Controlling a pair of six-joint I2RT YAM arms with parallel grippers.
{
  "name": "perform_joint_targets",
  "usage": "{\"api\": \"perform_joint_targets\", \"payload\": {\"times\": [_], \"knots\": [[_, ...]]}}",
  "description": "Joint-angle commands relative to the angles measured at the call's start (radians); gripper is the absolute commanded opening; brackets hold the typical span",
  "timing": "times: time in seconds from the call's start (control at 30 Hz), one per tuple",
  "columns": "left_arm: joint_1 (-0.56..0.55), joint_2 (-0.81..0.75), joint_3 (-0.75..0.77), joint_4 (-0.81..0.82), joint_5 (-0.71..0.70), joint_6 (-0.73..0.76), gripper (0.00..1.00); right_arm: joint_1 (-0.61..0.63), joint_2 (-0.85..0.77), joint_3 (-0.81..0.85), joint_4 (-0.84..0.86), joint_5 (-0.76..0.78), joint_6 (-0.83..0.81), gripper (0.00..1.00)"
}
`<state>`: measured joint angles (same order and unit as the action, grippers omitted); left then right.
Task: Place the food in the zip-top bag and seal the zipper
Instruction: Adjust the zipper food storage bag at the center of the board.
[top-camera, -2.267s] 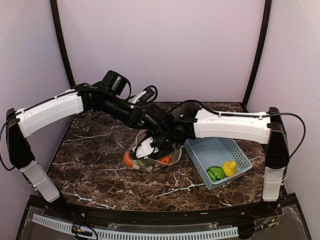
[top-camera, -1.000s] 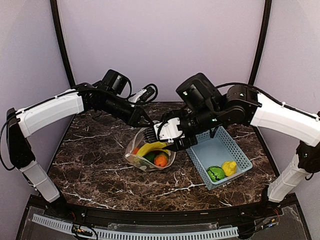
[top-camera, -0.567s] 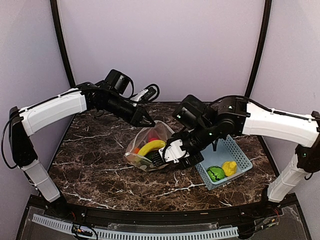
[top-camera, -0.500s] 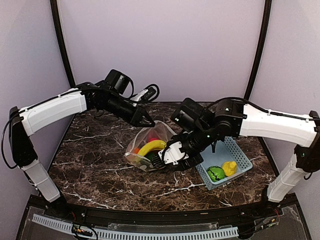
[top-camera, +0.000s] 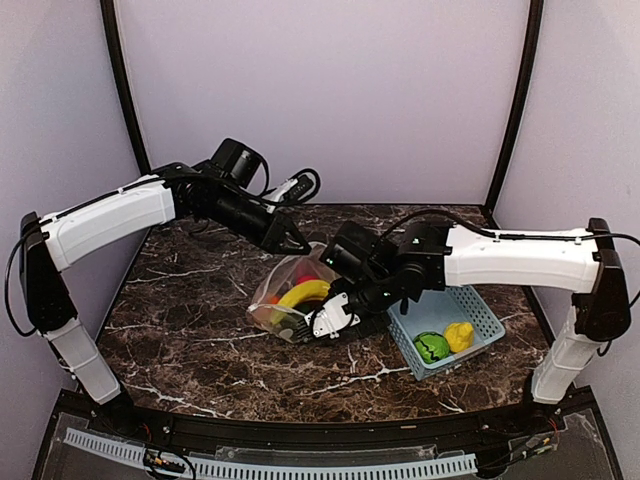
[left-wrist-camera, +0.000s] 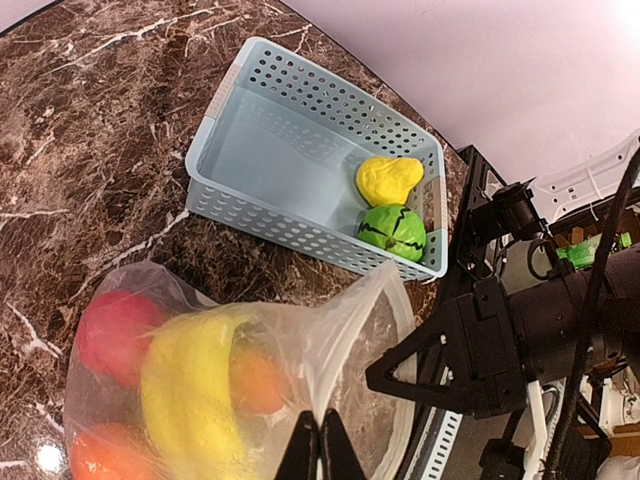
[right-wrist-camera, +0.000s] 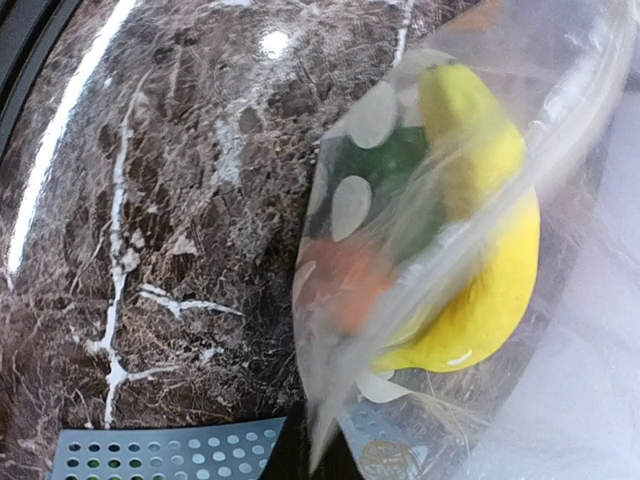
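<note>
Left gripper (left-wrist-camera: 312, 447): my jaws are closed tight, pinching the bag's (left-wrist-camera: 330, 340) rim and holding it up.
Right gripper (top-camera: 318, 322): my jaws are pinched on the bag's near edge, well above the worktop (top-camera: 180, 320).
Bag: mid-worktop, mouth gaping, zipper (left-wrist-camera: 398, 300) unsealed.
Inside the bag: banana (left-wrist-camera: 190, 390), red ball (left-wrist-camera: 110, 335), orange ball (left-wrist-camera: 255, 380), and a green bit (right-wrist-camera: 395, 165) seen through the film.
Basket (top-camera: 470, 300): just right of the bag, toward the front right corner.
In the basket: yellow fruit (top-camera: 459, 335) and green ball (top-camera: 432, 347), touching, at its near end.
</note>
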<state>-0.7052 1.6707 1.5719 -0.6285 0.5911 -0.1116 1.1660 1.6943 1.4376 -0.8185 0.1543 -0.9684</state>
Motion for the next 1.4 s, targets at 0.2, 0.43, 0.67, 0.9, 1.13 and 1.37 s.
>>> {"api": "perform_joint_targets", "payload": {"times": [0.2,0.43,0.67,0.9,1.13,1.37], "knots": [[-0.005,0.01,0.041,-0.055,0.035,0.035,0.01,0.002,-0.093,0.175,-0.029,-0.19,-0.004,0.0],[-0.004,0.016,0.038,-0.072,0.041,0.05,0.01,0.0,-0.043,0.129,-0.025,-0.158,0.018,0.0],[-0.005,0.021,0.043,-0.077,0.029,0.056,0.01,-0.018,-0.107,0.184,-0.061,-0.233,0.063,0.33],[-0.005,0.032,0.038,-0.056,0.016,0.061,0.01,-0.139,-0.235,0.167,-0.105,-0.4,0.125,0.51],[-0.005,0.055,0.039,-0.049,0.001,0.079,0.01,-0.409,-0.407,-0.118,-0.047,-0.499,0.172,0.54],[-0.005,0.054,0.015,-0.044,-0.001,0.097,0.01,-0.563,-0.532,-0.368,-0.047,-0.492,0.216,0.54]]}}
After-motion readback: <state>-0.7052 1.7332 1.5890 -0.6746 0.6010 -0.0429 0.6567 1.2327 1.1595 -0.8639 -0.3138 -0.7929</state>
